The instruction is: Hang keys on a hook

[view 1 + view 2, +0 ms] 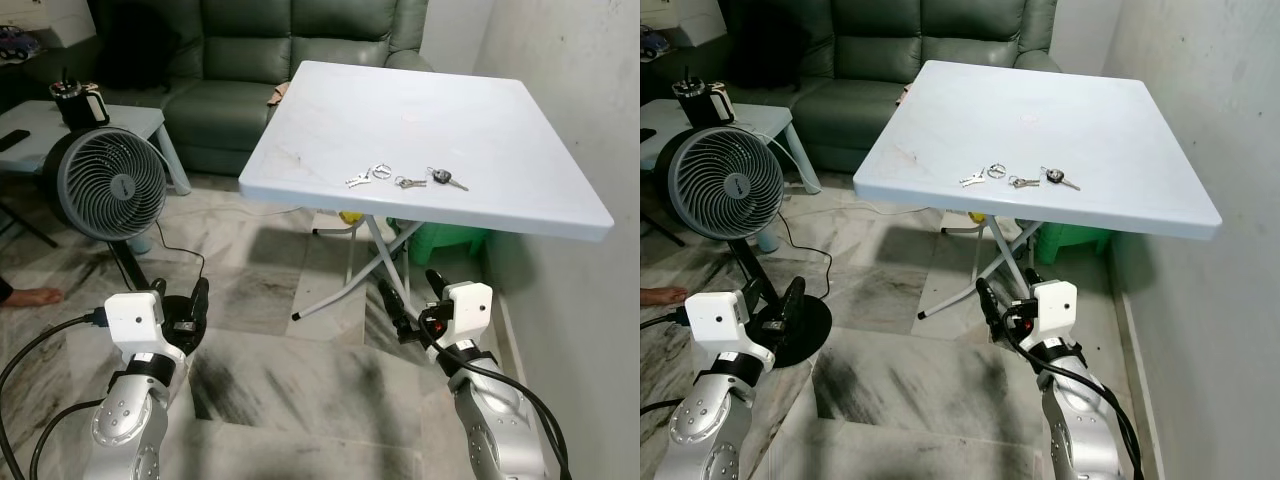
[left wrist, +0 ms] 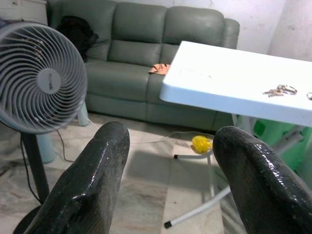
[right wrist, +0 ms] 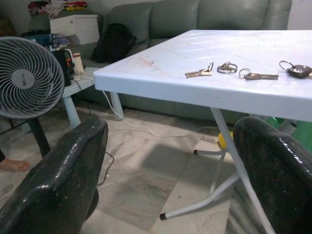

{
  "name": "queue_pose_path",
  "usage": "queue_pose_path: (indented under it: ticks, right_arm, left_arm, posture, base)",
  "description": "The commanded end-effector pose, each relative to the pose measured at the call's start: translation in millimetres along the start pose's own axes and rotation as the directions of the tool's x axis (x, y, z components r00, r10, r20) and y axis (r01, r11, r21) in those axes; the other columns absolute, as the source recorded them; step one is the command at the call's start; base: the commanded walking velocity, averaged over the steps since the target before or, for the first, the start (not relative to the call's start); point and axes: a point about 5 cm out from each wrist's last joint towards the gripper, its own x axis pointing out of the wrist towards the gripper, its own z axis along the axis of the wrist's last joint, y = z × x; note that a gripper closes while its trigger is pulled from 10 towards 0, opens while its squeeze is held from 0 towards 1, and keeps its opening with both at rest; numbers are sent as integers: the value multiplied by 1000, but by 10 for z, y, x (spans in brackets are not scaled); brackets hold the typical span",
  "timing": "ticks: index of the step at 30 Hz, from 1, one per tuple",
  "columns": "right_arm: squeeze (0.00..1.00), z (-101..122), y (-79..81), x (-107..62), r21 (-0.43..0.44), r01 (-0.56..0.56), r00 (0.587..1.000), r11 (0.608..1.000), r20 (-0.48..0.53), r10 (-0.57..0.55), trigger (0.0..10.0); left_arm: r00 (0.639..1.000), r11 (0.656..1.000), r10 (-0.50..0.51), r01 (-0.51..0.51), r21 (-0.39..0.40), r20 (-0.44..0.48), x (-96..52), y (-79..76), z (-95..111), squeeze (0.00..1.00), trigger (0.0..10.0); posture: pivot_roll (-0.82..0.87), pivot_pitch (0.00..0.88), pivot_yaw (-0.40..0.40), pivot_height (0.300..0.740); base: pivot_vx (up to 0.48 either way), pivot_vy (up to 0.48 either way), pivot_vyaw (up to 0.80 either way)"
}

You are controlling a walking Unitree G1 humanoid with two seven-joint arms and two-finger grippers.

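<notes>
Several keys lie near the front edge of the white folding table point(image 1: 500, 130): a silver key point(image 1: 358, 180), a key ring point(image 1: 381, 171), a small key point(image 1: 408, 182) and a black-headed key point(image 1: 446, 178). The right wrist view shows them in a row, from the silver key point(image 3: 199, 73) to the black-headed key point(image 3: 296, 69). My left gripper point(image 1: 180, 300) is open, a little above table height in front of the table's front-left corner. My right gripper point(image 1: 412, 297) is open too, a little above table height and in front of the table's front edge. Nothing is between the fingers point(image 2: 92, 180) of either gripper.
A grey standing fan point(image 1: 110, 183) with its cable is at the left. Behind it are a low table point(image 1: 130, 120) and a green sofa point(image 1: 250, 60). A green stool point(image 1: 445, 240) sits under the table. A wall point(image 1: 600, 100) runs along the right. A person's foot point(image 1: 35, 296) is at far left.
</notes>
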Motion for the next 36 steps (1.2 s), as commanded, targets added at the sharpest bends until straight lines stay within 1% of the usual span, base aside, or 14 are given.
queue_pose_path:
  ticks: [1, 36]
  right_arm:
    - [0, 41, 24, 29, -8, -10, 1000, 1000, 10, 10, 10000]
    - [0, 32, 27, 3, -15, -8, 1000, 1000, 5, 8, 10000]
  left_arm:
    - [1000, 1000, -6, 6, 4, 4, 17, 6, 34, 0, 10000]
    - [1000, 1000, -15, 15, -7, -8, 25, -11, 26, 0, 10000]
  posture:
    - [-126, 0, 4, 728]
    - [-132, 0, 7, 728]
  base:
    - [296, 0, 0]
    - [304, 0, 0]
